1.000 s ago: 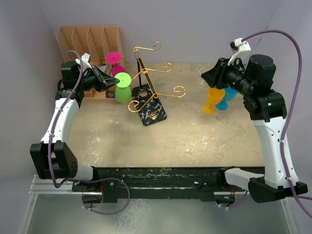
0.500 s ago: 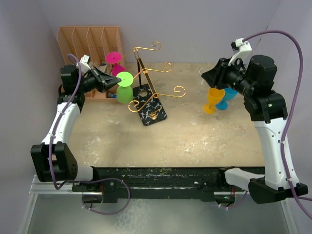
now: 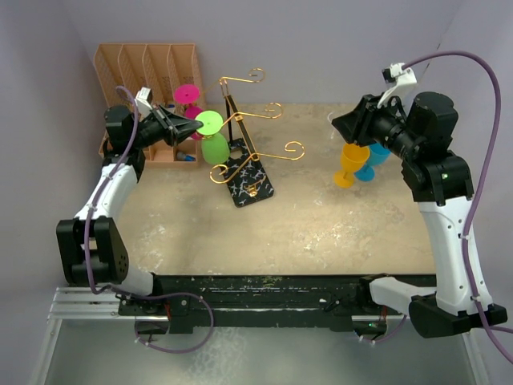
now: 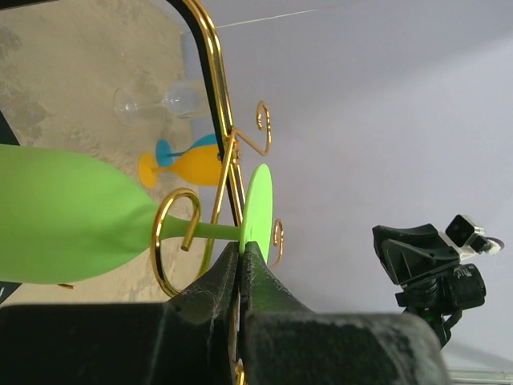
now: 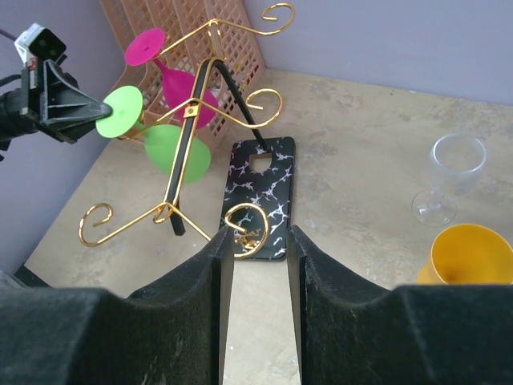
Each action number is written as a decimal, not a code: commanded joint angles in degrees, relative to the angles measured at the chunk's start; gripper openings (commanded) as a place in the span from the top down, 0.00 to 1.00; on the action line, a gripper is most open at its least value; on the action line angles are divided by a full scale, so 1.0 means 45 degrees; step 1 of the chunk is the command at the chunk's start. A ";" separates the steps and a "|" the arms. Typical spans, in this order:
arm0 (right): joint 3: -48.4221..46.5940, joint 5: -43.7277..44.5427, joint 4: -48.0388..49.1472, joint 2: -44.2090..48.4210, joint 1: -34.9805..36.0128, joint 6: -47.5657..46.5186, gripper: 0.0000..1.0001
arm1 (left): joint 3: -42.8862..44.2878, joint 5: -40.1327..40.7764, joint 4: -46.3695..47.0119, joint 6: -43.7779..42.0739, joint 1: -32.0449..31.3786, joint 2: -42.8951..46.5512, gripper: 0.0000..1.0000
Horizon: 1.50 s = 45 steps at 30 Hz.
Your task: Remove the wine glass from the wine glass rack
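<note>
A green wine glass (image 3: 215, 148) hangs bowl down on the gold wire wine glass rack (image 3: 253, 115). Its stem rests in a curled arm end (image 4: 172, 233). My left gripper (image 3: 198, 126) is shut on the edge of the glass's round foot (image 4: 258, 200), coming in from the left. The foot is pinched between the fingertips (image 4: 220, 277). The rack's black marbled base (image 5: 260, 188) lies on the table. My right gripper (image 5: 253, 241) hangs open and empty high over the right side, apart from the rack.
A pink wine glass (image 3: 187, 95) also hangs on the rack, behind the green one. The orange slotted organiser (image 3: 148, 64) stands at the back left. An orange glass (image 3: 350, 164), a blue glass (image 3: 370, 164) and a clear glass (image 5: 449, 172) stand at the right.
My left gripper has shut on the green glass's foot and shifted right and slightly up, taking the glass with it along the rack arm. The right arm has stayed still.
</note>
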<state>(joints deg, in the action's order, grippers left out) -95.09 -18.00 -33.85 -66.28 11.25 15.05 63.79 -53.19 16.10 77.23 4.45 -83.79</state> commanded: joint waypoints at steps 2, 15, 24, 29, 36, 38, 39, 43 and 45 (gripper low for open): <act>0.0094 -0.0336 0.0751 0.0276 0.0050 0.0150 0.65 | 0.1134 0.0644 0.1326 0.0316 -0.0197 -0.0624 1.00; 0.0276 -0.0338 0.0774 0.0388 0.0047 0.0120 0.65 | 0.3345 0.2891 -0.2025 -0.2282 -0.0656 -0.0529 1.00; 0.0388 -0.0762 0.1154 0.0439 0.0059 0.0178 0.64 | 0.2786 0.4517 -0.1904 -0.2959 -0.0656 0.1679 1.00; 0.0459 -0.0966 0.1251 0.0536 0.0062 0.0206 0.64 | 0.2339 0.3467 -0.0159 -0.0795 -0.0656 0.2123 1.00; 0.1463 -0.4065 0.2664 0.0991 0.0041 0.1037 0.53 | 0.1157 0.2809 0.3310 0.2762 -0.0652 0.3213 1.00; 0.2351 -0.6076 0.4478 0.1166 0.0040 0.2015 0.45 | 0.0729 0.2689 0.4651 0.3885 -0.0658 0.3570 1.00; 0.3034 -0.7116 0.6008 0.1247 0.0040 0.3095 0.43 | 0.0529 0.2668 0.5242 0.4387 -0.0657 0.3779 1.00; 0.5359 -0.9262 1.3416 0.1177 0.0055 0.8310 0.41 | 0.0074 0.2592 0.6538 0.5766 -0.0656 0.4764 1.00; 0.6318 -0.9585 1.7302 0.0976 0.0060 1.0488 0.41 | -0.0071 0.2529 0.7052 0.6416 -0.0656 0.5219 1.00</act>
<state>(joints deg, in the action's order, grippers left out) -72.29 -49.84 4.27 -60.84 11.40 38.63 63.79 -40.66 34.44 96.60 1.69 -65.82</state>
